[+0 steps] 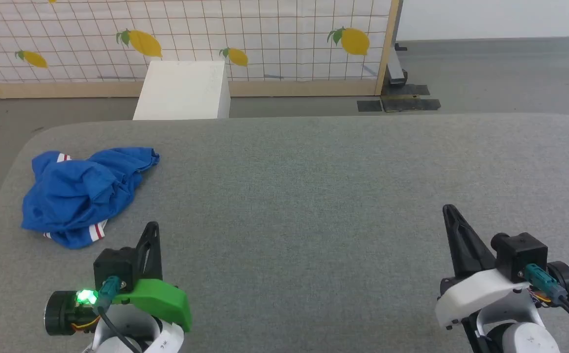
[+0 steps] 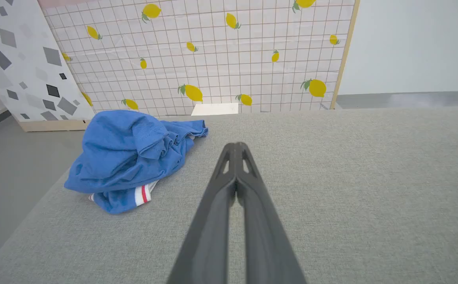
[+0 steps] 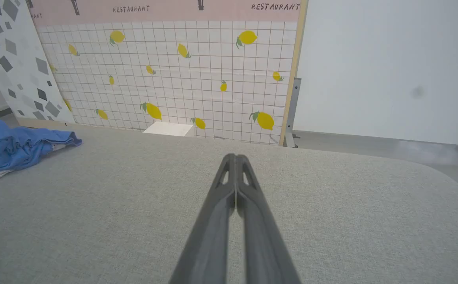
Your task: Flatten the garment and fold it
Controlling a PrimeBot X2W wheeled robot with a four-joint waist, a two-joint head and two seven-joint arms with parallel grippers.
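Two pincers, both empty, each with its fingers pressed together.

Left side: your left pincer (image 1: pixel 152 229) hangs over the near left of the grey counter (image 1: pixel 313 186), pointing away from you. Its wrist view shows the two dark fingers (image 2: pixel 213 221) meeting tip to tip above bare fabric.

Right side: your right pincer (image 1: pixel 450 213) hangs over the near right, well apart from the left one. It is likewise closed tip to tip in its own wrist view (the blue heap lies far off at that view's left edge).

Garment (image 1: pixel 76 193): a crumpled royal-blue heap at the far left of the counter, near the left edge and the rounded corner. It is neither flattened nor folded. You find it just ahead and to the left of your left pincer, near but not touching.

Striped trim (image 1: pixel 99 230), red and white, peeks out at the heap's near edge, with another bit at its far upper left. Sleeves and lettering cannot be made out in the bunching.

Beyond the counter, a white box (image 1: pixel 184 90) stands on the floor against a lemon-print panel (image 1: pixel 274 44).
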